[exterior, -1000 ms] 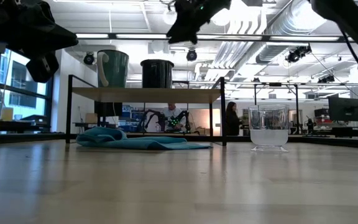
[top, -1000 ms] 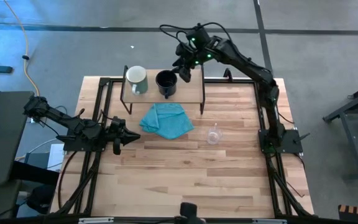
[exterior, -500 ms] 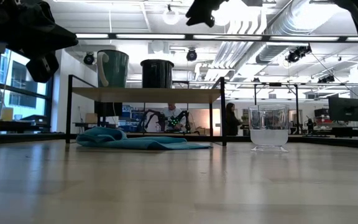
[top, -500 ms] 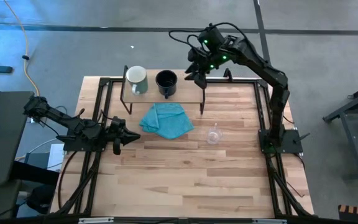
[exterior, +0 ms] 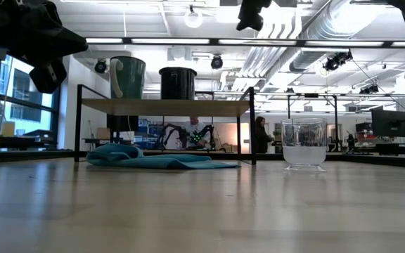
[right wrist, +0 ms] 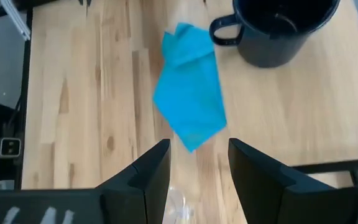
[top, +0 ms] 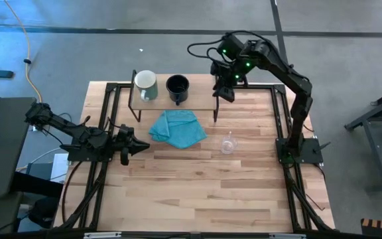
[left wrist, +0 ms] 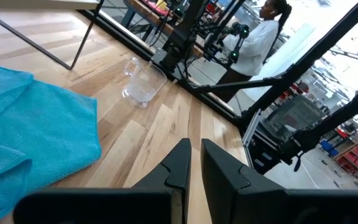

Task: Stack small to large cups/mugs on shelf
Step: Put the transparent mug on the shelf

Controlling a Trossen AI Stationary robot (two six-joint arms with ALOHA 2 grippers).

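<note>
Black mug beside pale mug on shelf

Left wrist view. The left gripper is seen with its two dark fingers drawn nearly together, a narrow slit left between them, nothing held. A crumpled blue cloth is spread on the wooden tabletop. A clear glass cup stands upright near the table's edge, apart from the cloth. One thin black shelf leg is visible. Beyond the table, a person in white is shown beside dark equipment.
</note>
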